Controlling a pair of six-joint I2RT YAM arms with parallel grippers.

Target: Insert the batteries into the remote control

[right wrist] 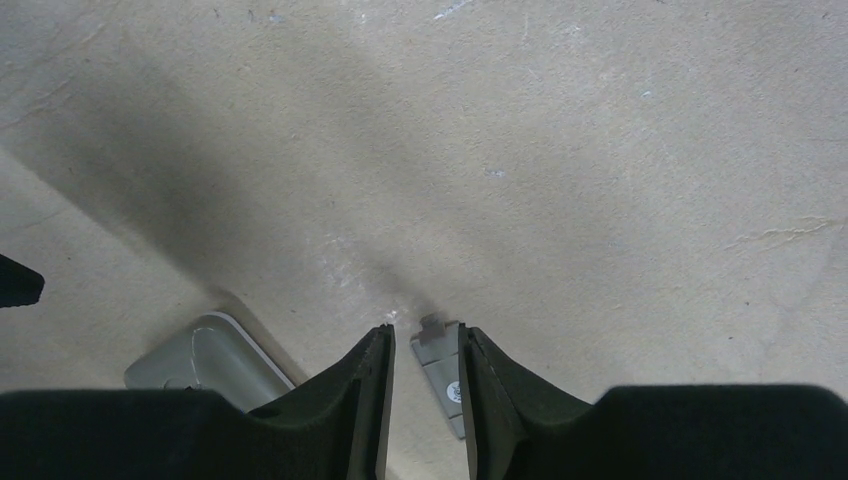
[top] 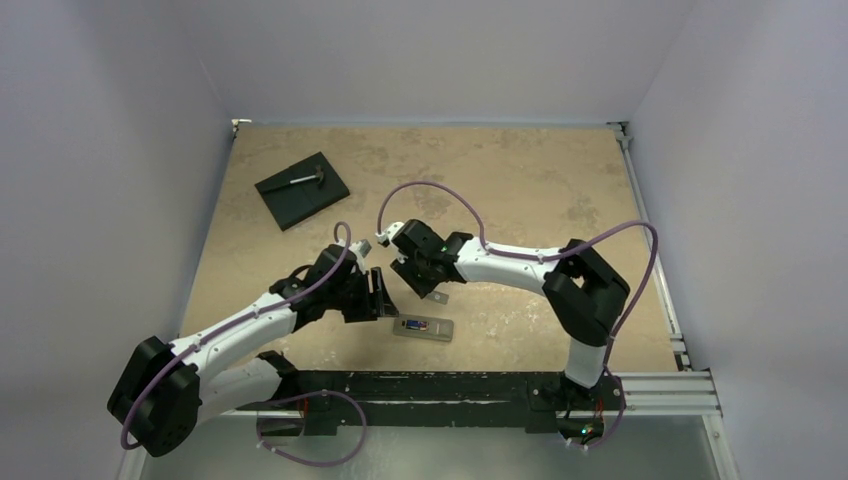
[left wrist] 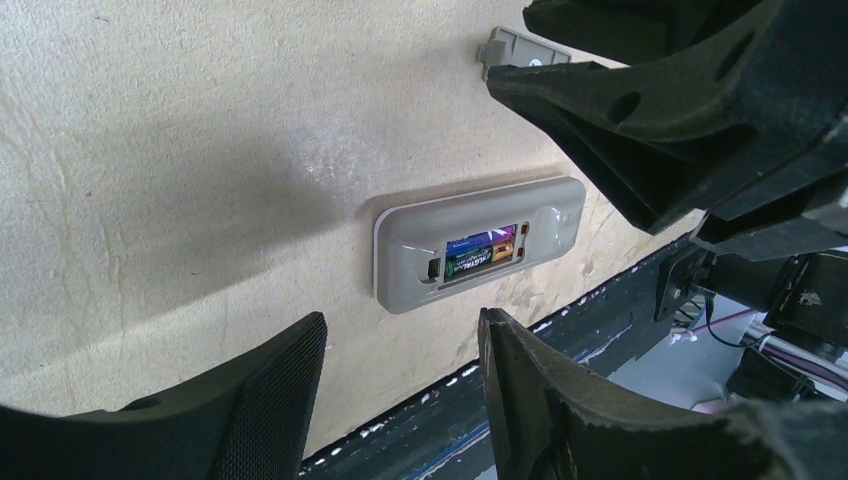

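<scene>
2 batteries (left wrist: 478, 256) in remote control (left wrist: 408, 248), near left pincer (left wrist: 400, 322).

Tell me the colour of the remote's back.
Light grey; the remote control shows best in the left wrist view.

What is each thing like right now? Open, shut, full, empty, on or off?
Slim white remote control: face down, grey back up, battery recess uncovered.
Two small dark batteries: sitting side by side in the recess.
Small grey battery cover: off, flat on the table.
Left gripper: open, empty.
Right gripper: narrowly open over the cover.
Small grey hammer-like tool: lying on the black square slab.
</scene>
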